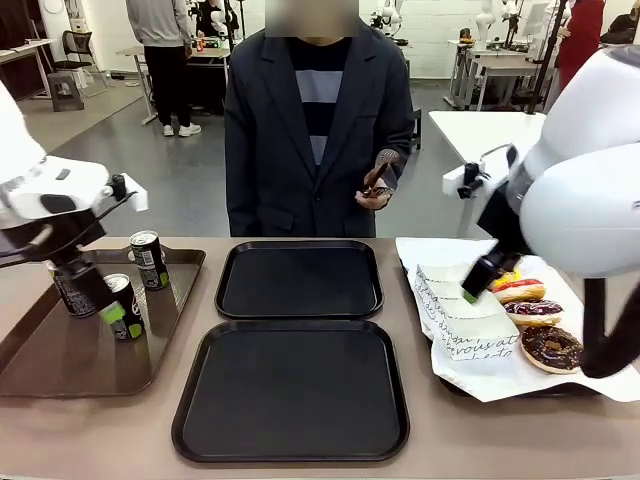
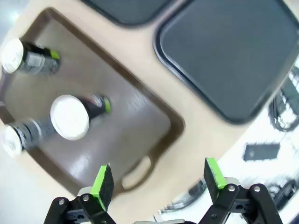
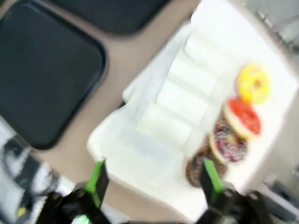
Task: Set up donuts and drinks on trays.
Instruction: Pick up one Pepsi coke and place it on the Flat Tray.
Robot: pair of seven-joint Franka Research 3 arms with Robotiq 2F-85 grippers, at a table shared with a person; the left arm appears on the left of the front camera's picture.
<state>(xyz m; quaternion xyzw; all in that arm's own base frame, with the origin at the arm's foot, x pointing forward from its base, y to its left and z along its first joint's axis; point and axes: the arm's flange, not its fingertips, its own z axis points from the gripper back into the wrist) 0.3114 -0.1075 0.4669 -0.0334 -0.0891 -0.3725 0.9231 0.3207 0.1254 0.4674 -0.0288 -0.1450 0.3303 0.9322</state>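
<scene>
Facing the table in the front view, note the two black trays (image 1: 299, 282) lying bare, one behind the other, at the centre, where both arms can load them. The drinks (image 1: 148, 260) stand upright on the brown tray (image 1: 40, 360) at the left. The donuts (image 1: 551, 348) lie in a row on white paper (image 1: 465, 325) at the right, so each supply sits within its own arm's reach. The left gripper (image 1: 108, 312) angles down over the cans. The right gripper (image 1: 476, 284) slants down just beside the donut row. The person (image 1: 318, 130) stands at the far side, one hand holding a small object at the waist, clear of the table.

In the left wrist view, the jaws stand wide and hold nothing. Three cans sit ahead of the fingers (image 2: 103, 181), apart from them.

In the right wrist view, though blurred, the jaws are wide and hold nothing. The chocolate donut (image 3: 198, 169) lies ahead, in line with the right-hand pad. Judged stage: first pick not yet made.
</scene>
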